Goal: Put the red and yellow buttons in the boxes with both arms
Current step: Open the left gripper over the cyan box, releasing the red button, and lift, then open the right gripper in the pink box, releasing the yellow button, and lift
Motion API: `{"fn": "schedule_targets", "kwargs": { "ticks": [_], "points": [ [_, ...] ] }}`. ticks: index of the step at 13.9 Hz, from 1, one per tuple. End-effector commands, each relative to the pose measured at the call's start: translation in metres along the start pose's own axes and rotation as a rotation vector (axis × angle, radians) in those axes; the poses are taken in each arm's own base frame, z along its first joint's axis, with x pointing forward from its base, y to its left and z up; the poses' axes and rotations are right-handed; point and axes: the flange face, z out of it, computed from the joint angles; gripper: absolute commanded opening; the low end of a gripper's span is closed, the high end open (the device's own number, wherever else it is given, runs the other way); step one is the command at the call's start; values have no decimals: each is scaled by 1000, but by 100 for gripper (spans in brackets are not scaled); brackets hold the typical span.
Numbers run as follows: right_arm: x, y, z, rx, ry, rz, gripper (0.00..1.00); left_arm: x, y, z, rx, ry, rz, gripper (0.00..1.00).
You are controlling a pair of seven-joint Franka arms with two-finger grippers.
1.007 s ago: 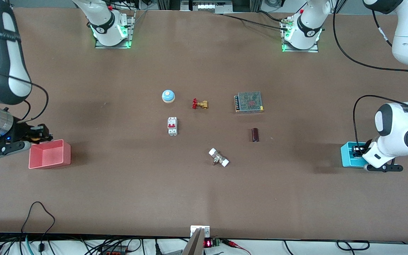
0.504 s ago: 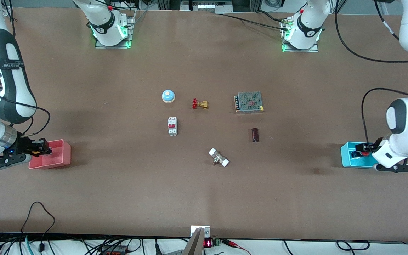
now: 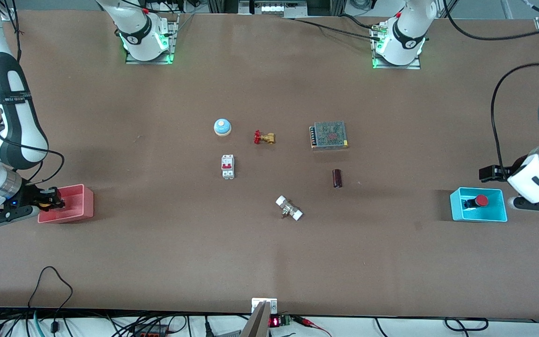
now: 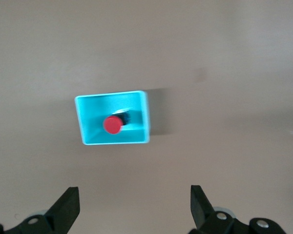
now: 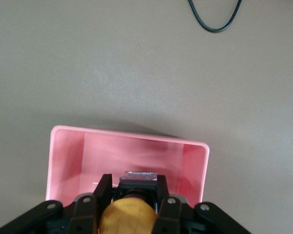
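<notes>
Looking across the table, we find the red button (image 3: 481, 201) lying on its side in the cyan box (image 3: 456, 210), which sits at the left arm's end of the table. In the left wrist view we see the same red cap (image 4: 112, 125) resting on the floor of the cyan tub (image 4: 141, 100), its dark body pointing sideways. Our left gripper (image 3: 491, 172) hangs over the bare table just beside that box, and its two fingers (image 4: 68, 207) stand wide apart with nothing between them.

At the right arm's end we see the pink box (image 3: 84, 201), and our right gripper (image 3: 53, 200) sits over its open top at the end farthest from the table's centre. We see its fingers (image 5: 101, 192) closed on the dark body of the yellow button (image 5: 128, 213), the orange-yellow cap facing the wrist camera and the body pointing down toward the pink floor (image 5: 136, 156). We cannot tell whether the button touches that floor.

Between the two boxes, well apart from both, we note the blue-and-white bell (image 3: 222, 127), the brass valve (image 3: 264, 137), the grey mesh-topped unit (image 3: 329, 135), a white circuit breaker (image 3: 227, 166), a dark cylinder (image 3: 337, 178) and a white-ended fitting (image 3: 289, 208).
</notes>
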Motion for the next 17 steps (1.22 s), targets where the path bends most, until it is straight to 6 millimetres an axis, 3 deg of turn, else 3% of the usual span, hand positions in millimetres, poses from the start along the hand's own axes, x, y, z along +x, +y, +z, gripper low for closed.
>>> {"fn": "schedule_targets", "kwargs": {
  "ticks": [1, 5, 6, 7, 8, 9, 12, 14, 15, 17],
  "points": [
    [2, 0, 6, 32, 16, 18, 17, -2, 4, -39, -119, 14, 11, 100],
    [3, -9, 14, 49, 8, 16, 17, -7, 14, -42, -165, -21, 18, 100],
    [2, -9, 20, 52, 3, 16, 17, -14, 21, -59, -146, 0, 25, 100],
    [1, -10, 25, 64, 1, 25, 17, -19, 45, -67, -119, 6, 48, 100],
    [0, -12, 28, 70, -5, 26, 17, -28, 39, -68, -94, -2, -2, 100],
    [-2, -13, 32, 73, -10, 27, 18, -38, 48, -72, -114, 26, -47, 100],
    [-2, -15, 38, 78, -16, 24, 26, -81, 40, -69, -149, 187, -131, 100],
    [-2, -15, 38, 78, -18, 23, 36, -114, 43, -52, -145, 156, -136, 100],
    [-2, -16, 38, 79, -18, 21, 51, -119, 41, -47, -146, 122, -140, 100],
    [-2, -16, 38, 78, -18, 18, 70, -117, 37, -48, -146, 98, -143, 100]
  ]
}}
